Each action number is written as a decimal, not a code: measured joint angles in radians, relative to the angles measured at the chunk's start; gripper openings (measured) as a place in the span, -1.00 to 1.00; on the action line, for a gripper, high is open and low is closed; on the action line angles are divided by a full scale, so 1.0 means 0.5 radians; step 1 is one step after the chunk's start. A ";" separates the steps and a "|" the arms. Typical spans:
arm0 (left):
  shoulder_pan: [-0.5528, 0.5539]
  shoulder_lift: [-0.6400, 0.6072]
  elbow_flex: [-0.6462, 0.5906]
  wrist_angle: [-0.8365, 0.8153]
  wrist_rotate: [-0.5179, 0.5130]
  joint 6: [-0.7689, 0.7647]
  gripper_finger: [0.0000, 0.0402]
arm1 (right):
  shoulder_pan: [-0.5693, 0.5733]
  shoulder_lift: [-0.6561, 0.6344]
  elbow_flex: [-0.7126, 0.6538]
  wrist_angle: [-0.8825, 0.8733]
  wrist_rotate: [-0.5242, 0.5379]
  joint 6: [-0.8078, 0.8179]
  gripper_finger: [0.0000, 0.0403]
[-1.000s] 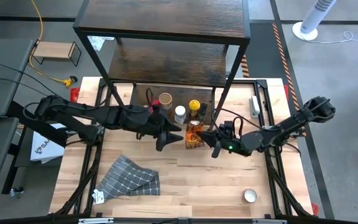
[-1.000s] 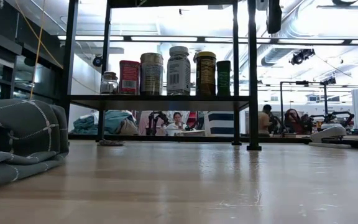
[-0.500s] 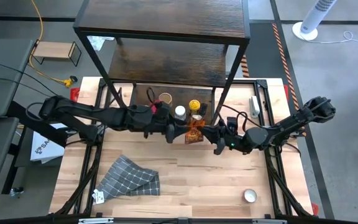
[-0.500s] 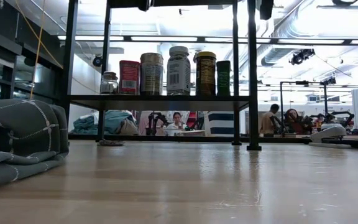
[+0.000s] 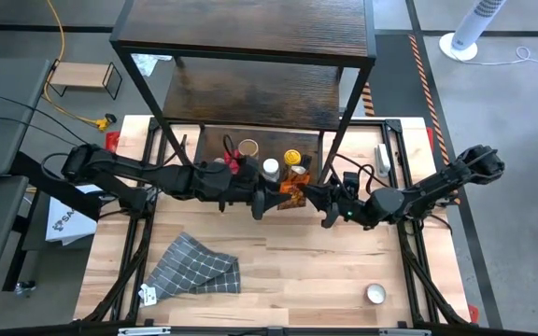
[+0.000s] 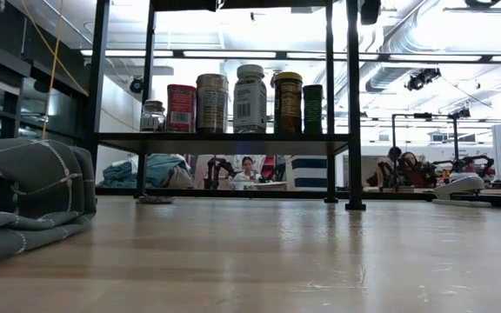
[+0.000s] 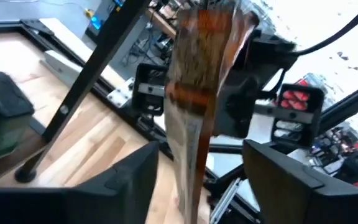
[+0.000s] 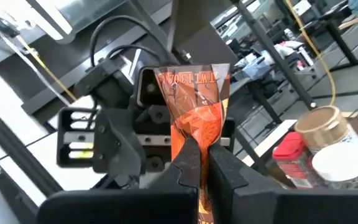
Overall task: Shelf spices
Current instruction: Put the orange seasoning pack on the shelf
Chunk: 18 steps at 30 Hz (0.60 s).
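Pale wood planks make up the worktop (image 5: pixel 297 266), and at its far side stands the tall shelf (image 5: pixel 250 56) of dark boards on a thin black frame. Seen from table height, six spices (image 6: pixel 249 98) stand in a row on one of its boards: jars, bottles and a red tin. Both arms meet in front of that shelf over an orange spice packet (image 5: pixel 292 187). The right pincer (image 8: pixel 202 163) is clenched on the packet's edge, holding it upright in the air. The left pincer (image 7: pixel 197 177) faces it from the other side, its fingers (image 7: pixel 129 183) spread to either side of the packet and apart from it, so it grips nothing. A grey checked cloth (image 5: pixel 194 265) lies crumpled on the near left of the worktop, and a small round tin (image 5: pixel 375 294) sits near the front right edge.
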 joint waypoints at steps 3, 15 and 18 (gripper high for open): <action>0.001 0.002 0.000 -0.089 -0.005 -0.011 -0.12 | -0.004 0.000 0.000 0.030 0.001 -0.017 -1.00; 0.021 0.002 0.000 -0.084 -0.078 0.063 -0.98 | -0.007 -0.004 0.000 0.104 -0.016 -0.066 -0.93; 0.019 -0.029 0.000 -0.219 -0.059 0.024 -0.99 | 0.016 -0.025 -0.001 0.075 -0.039 -0.201 -0.75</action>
